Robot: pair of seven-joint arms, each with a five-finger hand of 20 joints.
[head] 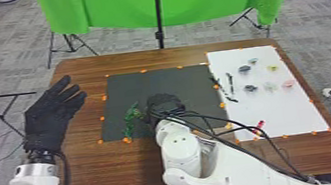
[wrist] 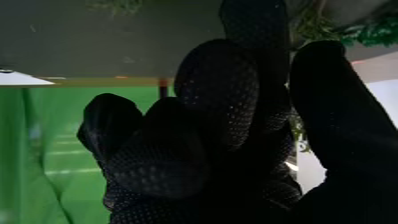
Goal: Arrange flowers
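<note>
In the head view, my right hand (head: 163, 102) is over the dark mat (head: 156, 80). To its left, a green leafy sprig (head: 132, 118) lies on the mat. My left hand (head: 54, 113) is open, palm down, by the table's left side. Dark stems (head: 229, 83) and several small flower heads (head: 244, 68) lie on the white sheet (head: 244, 109). In the right wrist view, my right hand (wrist: 218, 95) is shut, its fingers curled and its thumb straight. Greenery (wrist: 315, 27) shows past the fingertips and through the gap beside the thumb, apparently held.
A red object (head: 260, 125) lies near the white sheet's front left edge. Orange markers (head: 143, 71) line the mat and sheet. Brown tabletop (head: 109, 175) surrounds them. Behind the table stand a green cloth (head: 170, 4) and a black pole (head: 159, 18).
</note>
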